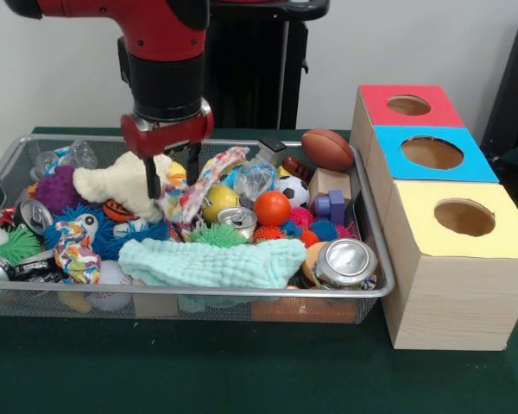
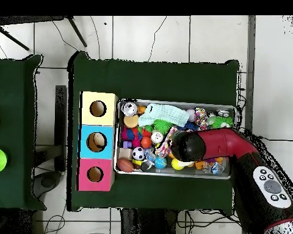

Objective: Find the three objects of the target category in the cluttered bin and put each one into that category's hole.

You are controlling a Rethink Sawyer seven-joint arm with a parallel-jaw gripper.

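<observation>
Silver wire-mesh bin (image 1: 198, 293) on green table (image 1: 198, 371), long axis left to right across the front view, near rim facing the camera. Heaped full. Just behind that rim: mint cloth (image 1: 211, 261) spread flat, shiny can (image 1: 345, 261) lying at the right end. Further back, left of centre: small orange-and-black striped toy (image 1: 118, 210), half buried between blue fuzz and a cream plush (image 1: 112, 184); long axis and heading not readable. Above it, gripper (image 1: 173, 172) pointing straight down, fingers spread, one tip on the cream plush, the other beside a patterned rag (image 1: 198, 185); nothing plainly pinched. At the far rim, brown football (image 1: 326, 148), lying crosswise. Right of the bin, three wooden boxes in a row running near to far, holes facing up: yellow, blue, then red-ringed hole (image 1: 407, 105) farthest.
</observation>
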